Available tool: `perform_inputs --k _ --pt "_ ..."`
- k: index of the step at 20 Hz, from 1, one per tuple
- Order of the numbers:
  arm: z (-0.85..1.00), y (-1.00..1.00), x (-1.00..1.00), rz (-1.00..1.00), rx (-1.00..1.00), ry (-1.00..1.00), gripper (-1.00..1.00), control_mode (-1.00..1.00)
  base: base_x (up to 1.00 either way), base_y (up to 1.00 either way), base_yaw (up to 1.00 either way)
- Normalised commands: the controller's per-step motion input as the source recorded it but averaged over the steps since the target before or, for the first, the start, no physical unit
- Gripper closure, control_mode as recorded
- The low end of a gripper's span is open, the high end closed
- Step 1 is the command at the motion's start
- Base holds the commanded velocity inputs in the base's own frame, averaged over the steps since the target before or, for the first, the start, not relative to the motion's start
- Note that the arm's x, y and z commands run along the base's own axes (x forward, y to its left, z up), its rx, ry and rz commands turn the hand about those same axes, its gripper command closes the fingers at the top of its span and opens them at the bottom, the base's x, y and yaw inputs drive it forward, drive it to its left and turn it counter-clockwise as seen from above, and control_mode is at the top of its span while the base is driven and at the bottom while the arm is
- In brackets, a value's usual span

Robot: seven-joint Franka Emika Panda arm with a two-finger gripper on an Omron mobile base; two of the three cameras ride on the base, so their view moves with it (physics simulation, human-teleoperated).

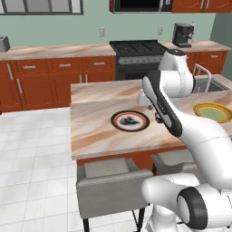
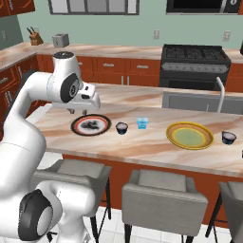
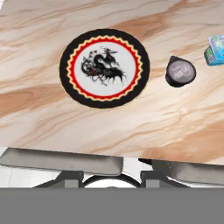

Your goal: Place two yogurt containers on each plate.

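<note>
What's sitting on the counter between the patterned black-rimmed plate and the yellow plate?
In the right base view, two yogurt cups stand between the patterned plate and the yellow plate: a dark cup, then a light blue cup.

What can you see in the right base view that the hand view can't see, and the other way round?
Only the right base view: the yellow plate, a dark yogurt cup beside it, the sink faucet and the stove.
Only the hand view: the dragon picture on the black-rimmed plate, seen clearly from above.
Both: that plate, the dark cup next to it, the light blue cup and the marble counter.
</note>
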Motion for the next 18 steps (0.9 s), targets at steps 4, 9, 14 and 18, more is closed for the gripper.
perform_inputs --k 4,9,14,18 --pt "-0.07 -0.11 -0.02 -0.02 0.00 0.00 -1.00 -1.00 0.00 0.00 0.00" --pt "-0.23 -0.73 0.01 0.00 0.08 0.01 -1.00 -1.00 0.00 0.00 0.00" --pt "-0.24 -0.88 0.20 0.00 0.10 0.05 -1.00 -1.00 0.00 0.00 0.00" --pt "-0.27 -0.55 0.56 0.02 0.00 0.19 -1.00 -1.00 0.00 0.00 0.00"
